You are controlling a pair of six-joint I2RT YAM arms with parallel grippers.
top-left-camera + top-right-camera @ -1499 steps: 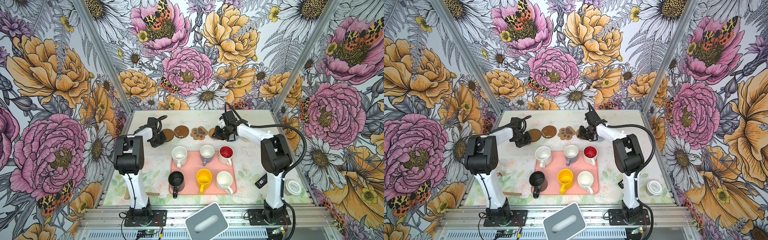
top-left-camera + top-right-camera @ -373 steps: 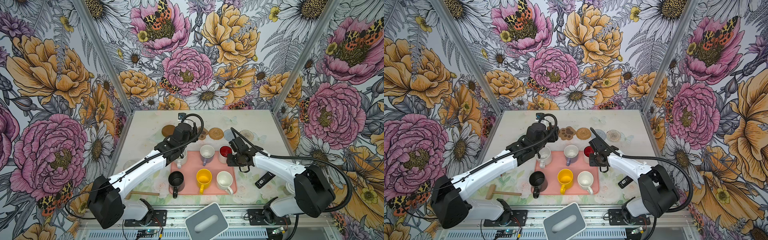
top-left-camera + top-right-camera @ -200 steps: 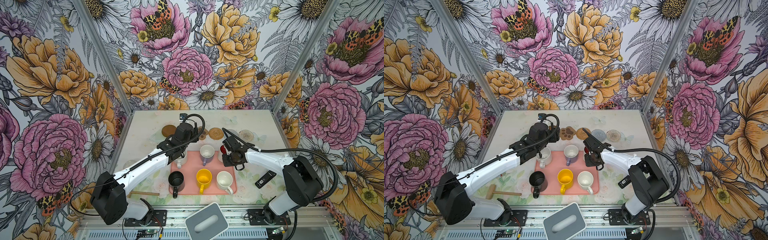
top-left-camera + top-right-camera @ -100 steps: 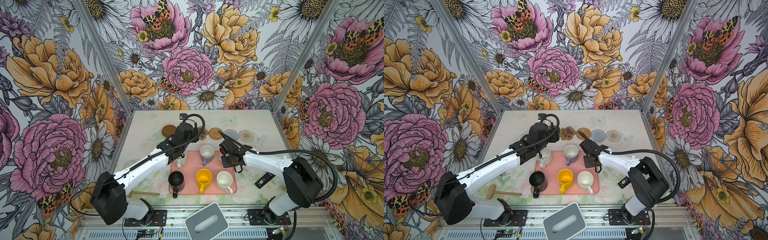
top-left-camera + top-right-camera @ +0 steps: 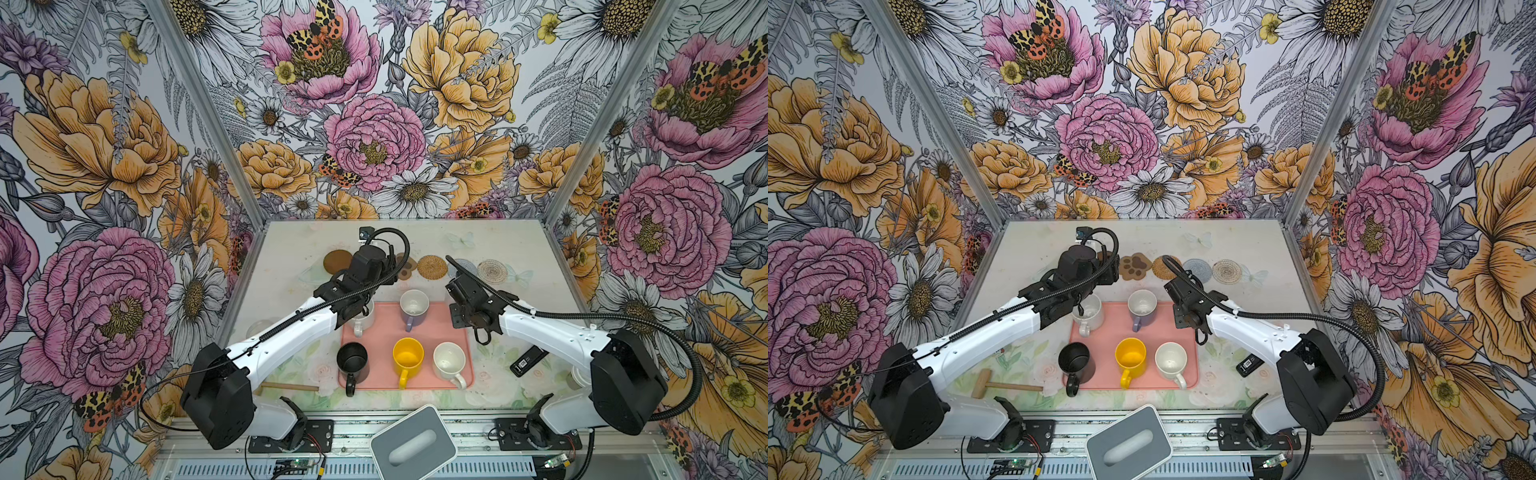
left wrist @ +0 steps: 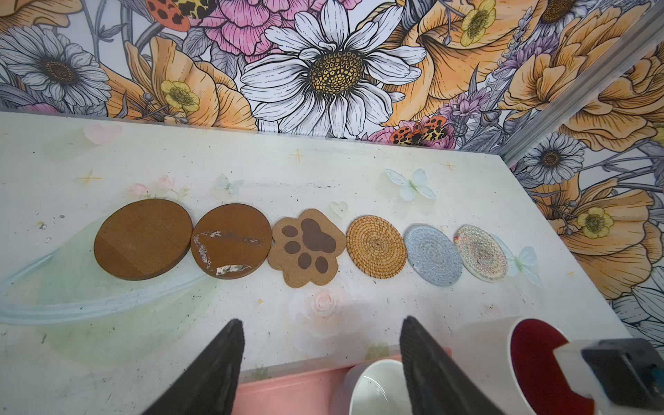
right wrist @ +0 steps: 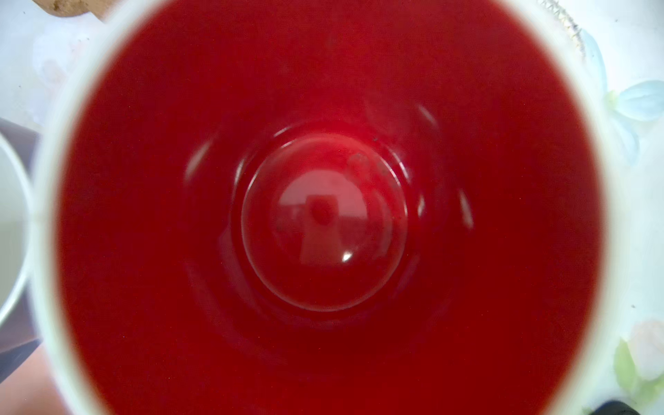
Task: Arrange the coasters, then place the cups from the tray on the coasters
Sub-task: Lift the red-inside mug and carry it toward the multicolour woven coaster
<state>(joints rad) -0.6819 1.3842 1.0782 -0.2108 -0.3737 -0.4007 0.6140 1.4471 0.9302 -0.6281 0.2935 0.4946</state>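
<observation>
Six coasters lie in a row at the back: two brown discs (image 6: pixel 143 239) (image 6: pixel 231 244), a paw print (image 6: pixel 305 248), rattan (image 6: pixel 376 246), grey-blue (image 6: pixel 433 256) and cream (image 6: pixel 480 251). On the pink tray (image 5: pixel 436 324) stand the white cup (image 5: pixel 1092 318), lavender cup (image 5: pixel 414 303), black cup (image 5: pixel 352 361), yellow cup (image 5: pixel 408 357) and cream-white cup (image 5: pixel 449 359). My left gripper (image 6: pixel 323 359) hangs open over the white cup. My right gripper (image 5: pixel 467 309) is shut on the red-inside cup (image 7: pixel 323 215) at the tray's back right corner and hides it in both top views.
A grey box with an oval slot (image 5: pixel 412 446) sits at the front edge. A wooden mallet (image 5: pixel 1000 384) lies front left of the tray. A small black device (image 5: pixel 528 361) lies right of it. Flowered walls close the back and both sides.
The right wrist has shifted a little to the right and lifted the red-inside cup, whose red inside no longer shows in the top views. The left arm has not moved.
</observation>
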